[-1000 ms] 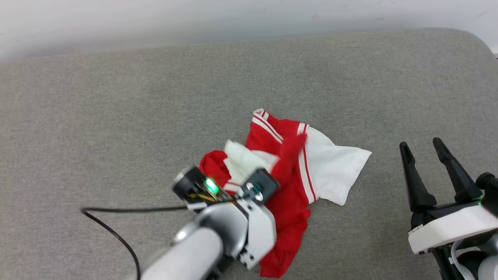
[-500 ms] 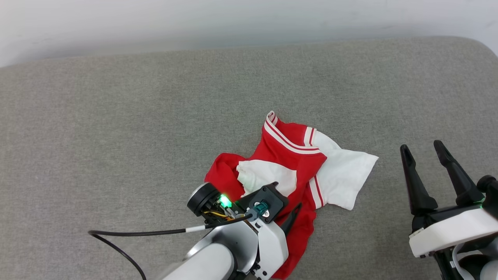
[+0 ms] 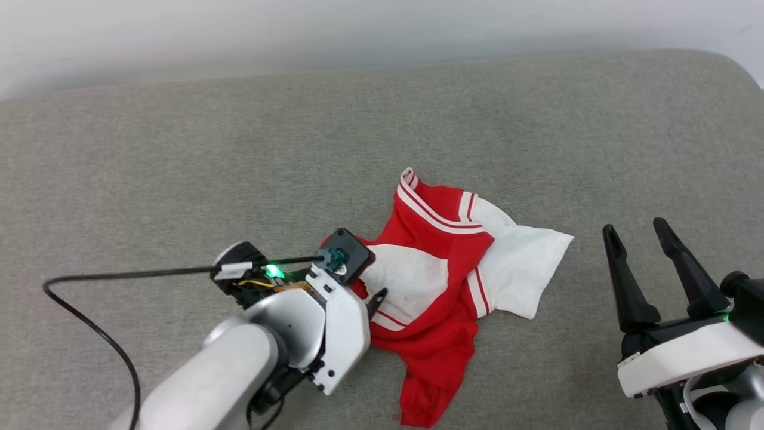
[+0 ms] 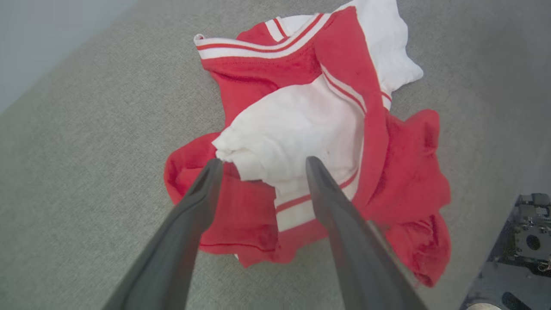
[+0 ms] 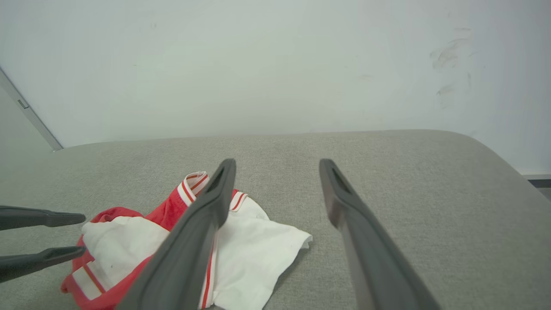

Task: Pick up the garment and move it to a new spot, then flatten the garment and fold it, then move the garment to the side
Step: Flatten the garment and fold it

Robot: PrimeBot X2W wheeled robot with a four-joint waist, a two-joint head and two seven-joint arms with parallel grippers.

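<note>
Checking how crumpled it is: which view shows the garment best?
The left wrist view: the garment lies close and nearly whole, folds plain, beyond the open left gripper. The head view shows it smaller, the left arm covering one edge. The right wrist view shows part, behind the right gripper.

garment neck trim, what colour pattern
The neck trim is red-and-white striped, clearest in the left wrist view.
</note>
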